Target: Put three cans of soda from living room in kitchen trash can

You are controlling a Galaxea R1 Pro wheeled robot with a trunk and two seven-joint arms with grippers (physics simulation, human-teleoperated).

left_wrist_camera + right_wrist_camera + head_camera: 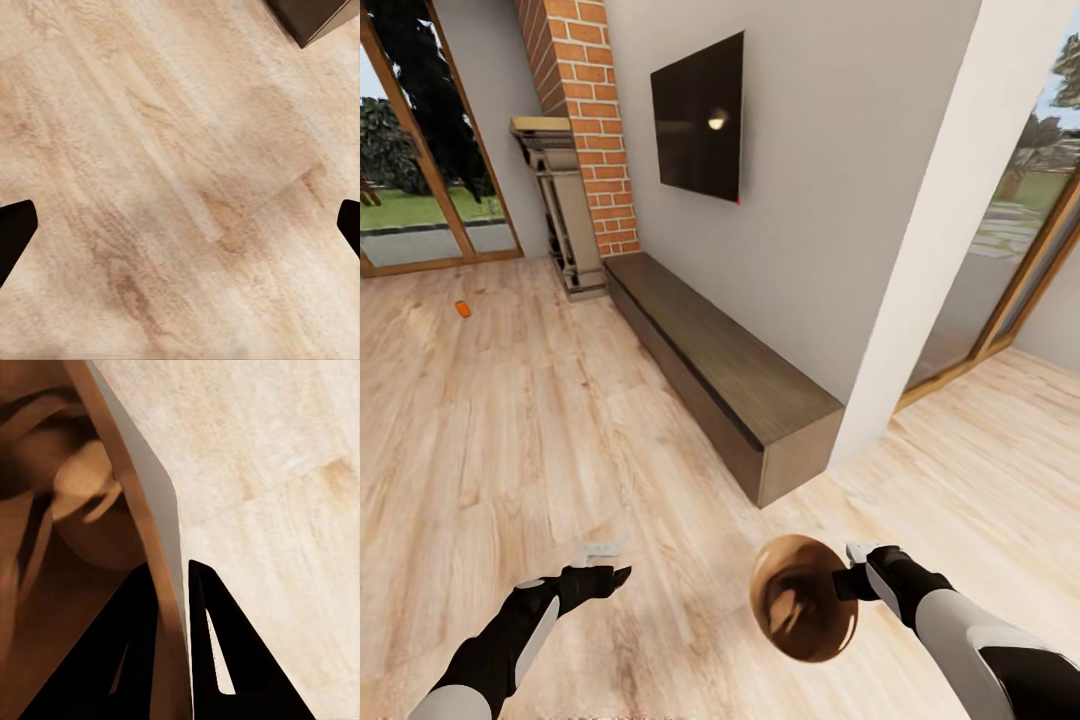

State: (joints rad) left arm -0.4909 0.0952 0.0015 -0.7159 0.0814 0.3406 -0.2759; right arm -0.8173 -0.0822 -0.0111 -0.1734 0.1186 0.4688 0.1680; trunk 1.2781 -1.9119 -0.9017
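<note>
Far off at about ten o'clock in the head view, one orange-red soda can (463,309) lies on the wood floor (560,420), short of the fireplace (560,210) and the brick chimney (585,120); the other two cans I cannot place. At seven o'clock the left gripper (605,562) hangs over bare boards with its fingers spread wide and empty. At five o'clock the right gripper (850,580) is clenched on the rim of the trash can (802,610), one finger inside the glossy wall (82,510), one outside. The step looks like carrying the bin toward that can: best to drive left of the low dark bench (730,375), keep the bin mouth up, and stop with the can near the free left hand.
</note>
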